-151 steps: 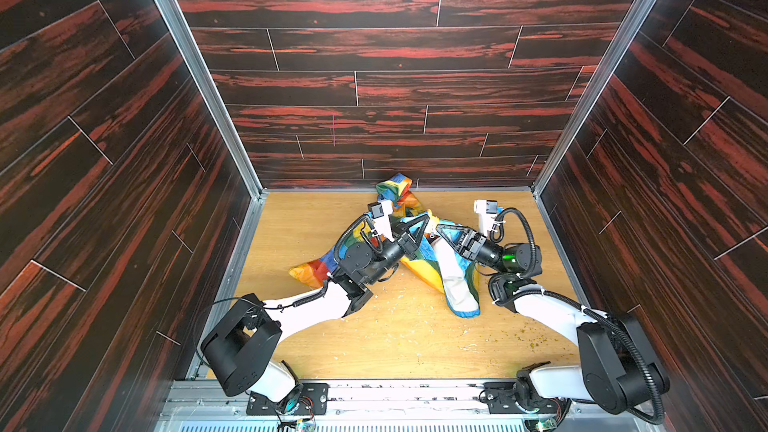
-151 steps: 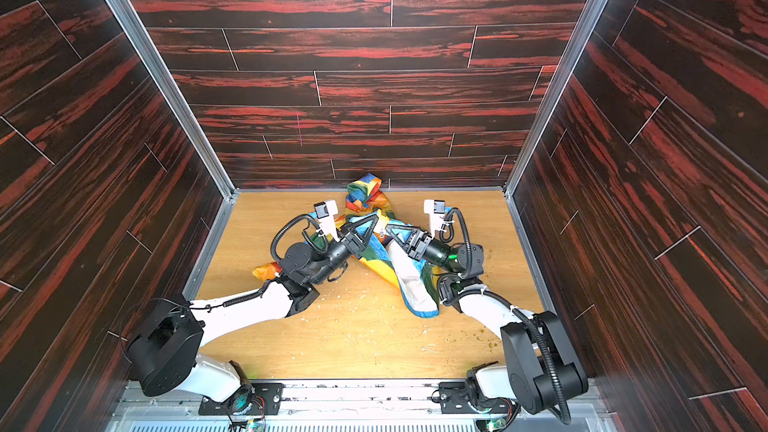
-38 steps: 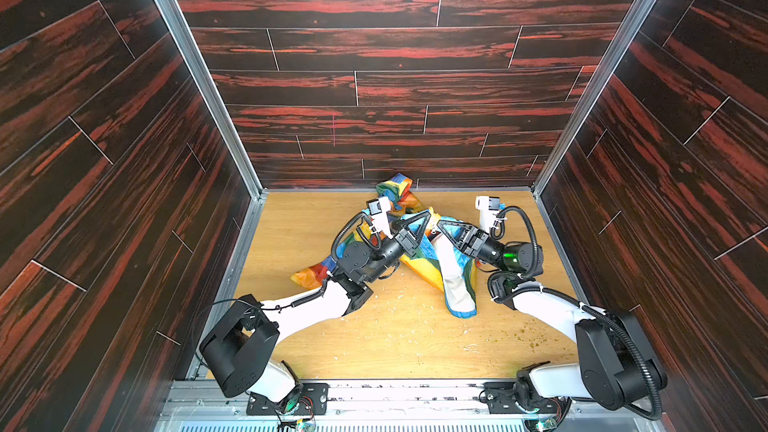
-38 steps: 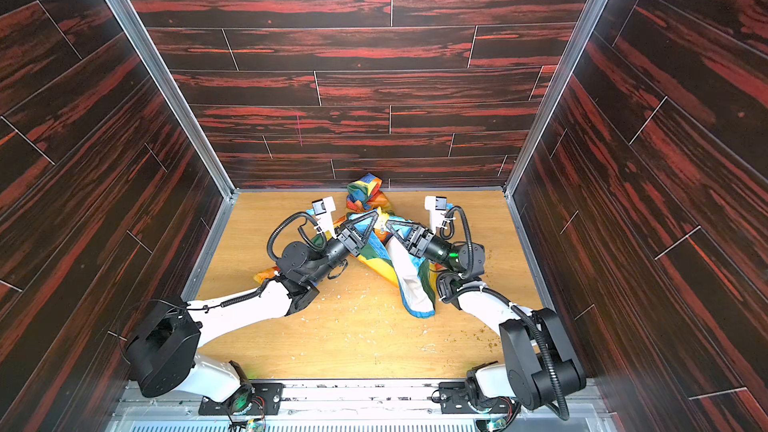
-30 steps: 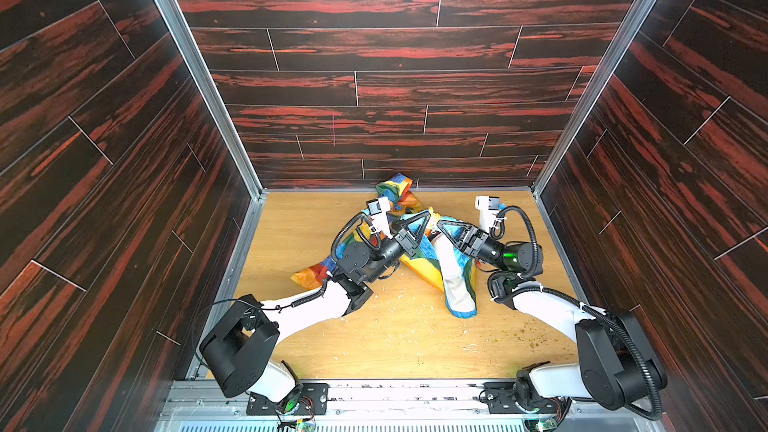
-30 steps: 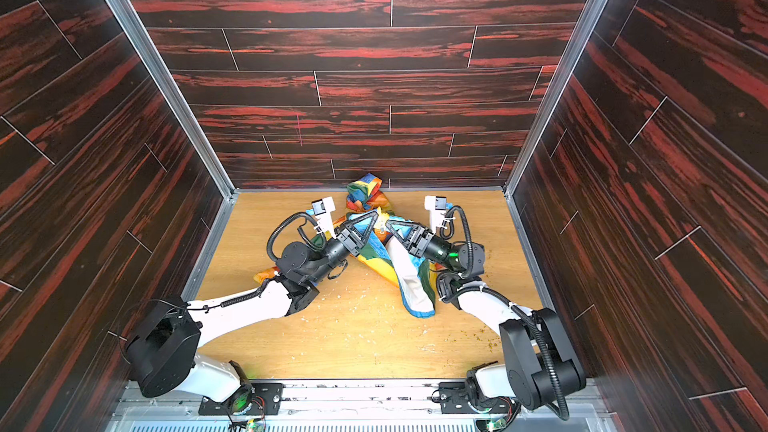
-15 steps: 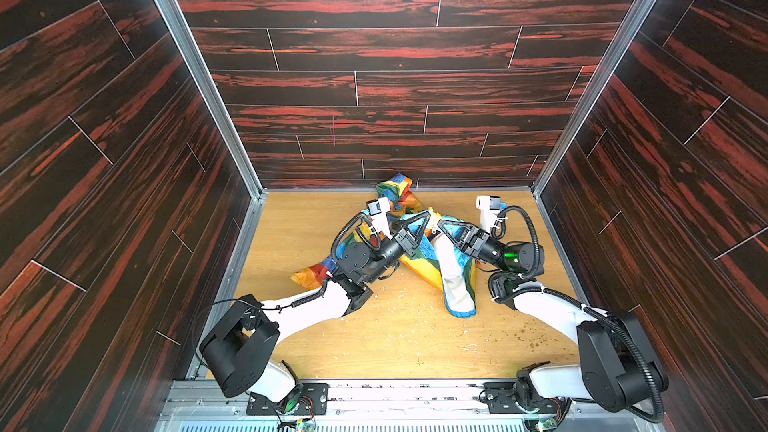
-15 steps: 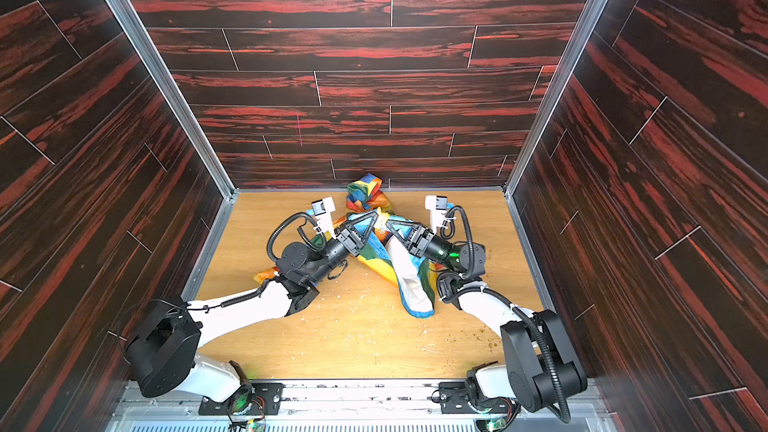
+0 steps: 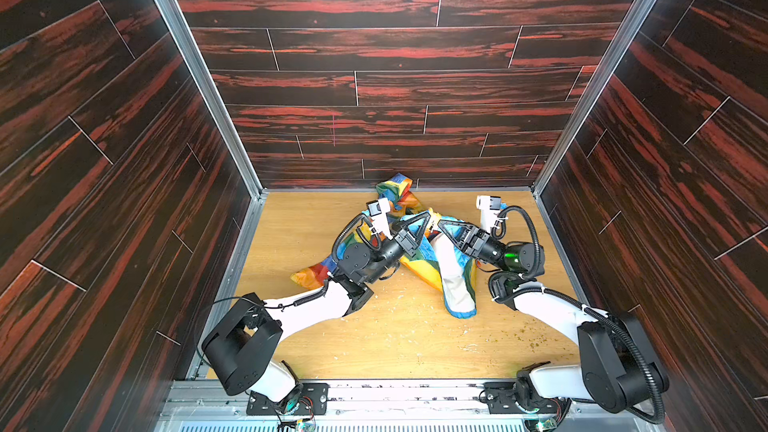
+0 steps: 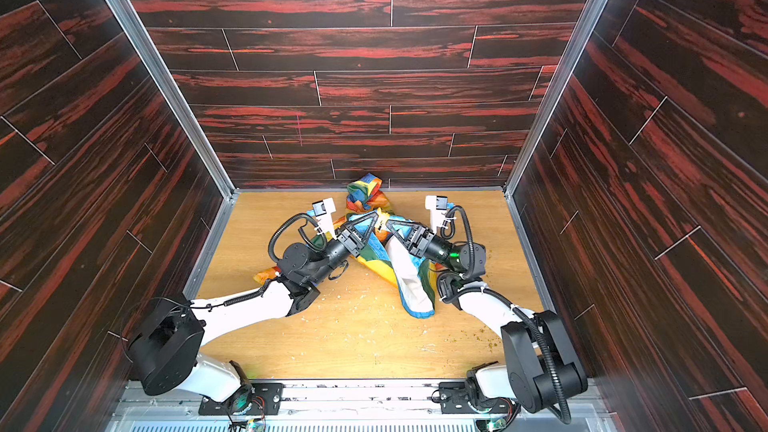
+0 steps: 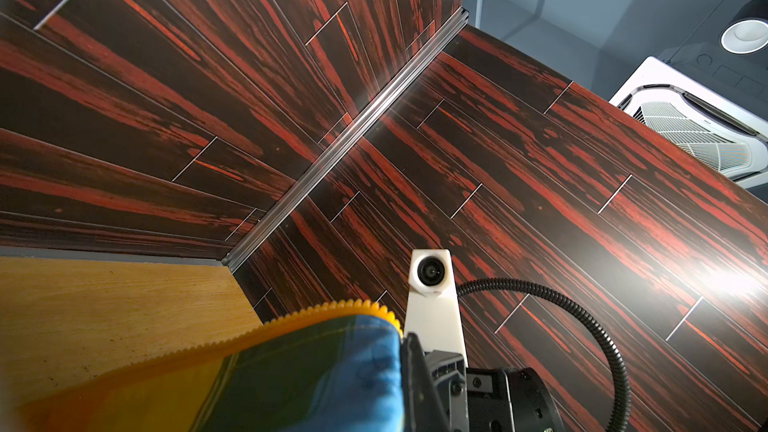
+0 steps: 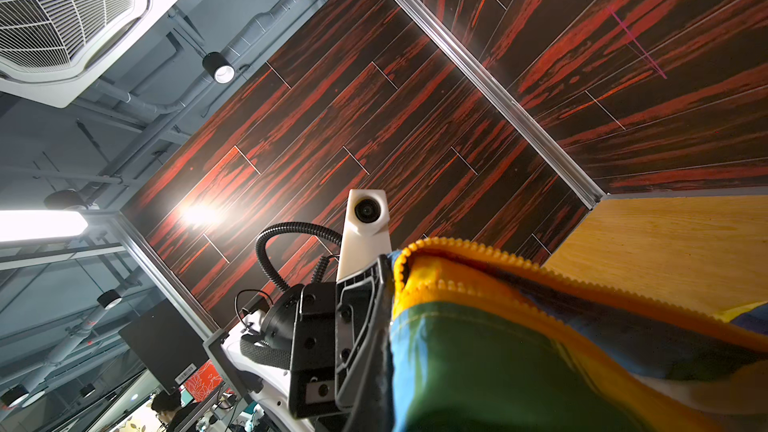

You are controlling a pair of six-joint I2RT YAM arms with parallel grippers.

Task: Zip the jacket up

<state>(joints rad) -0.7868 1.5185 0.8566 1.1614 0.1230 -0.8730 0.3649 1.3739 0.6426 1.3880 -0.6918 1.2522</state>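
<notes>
1. Top view first: the jacket lies crumpled on the bench, in the middle toward the far edge. Its hood is up against the back wall, and a white-lined flap trails toward the near edge.
2. Five seconds back I had both front edges held up at about the same height. Now they are still lifted and the two ends sit just beside each other. Over the last second I can make out no shift.
3. The left gripper is pinched narrow on one front edge. The left wrist view shows that edge's yellow zipper teeth arching up.
4. The right gripper is likewise closed tight on the other edge, whose zipper teeth are clear in the right wrist view.
5. My reading is that this is the alignment stage. The halves are not joined, and I cannot spot the slider or pin, so zipping has not begun. Mating the two ends comes next.
</notes>
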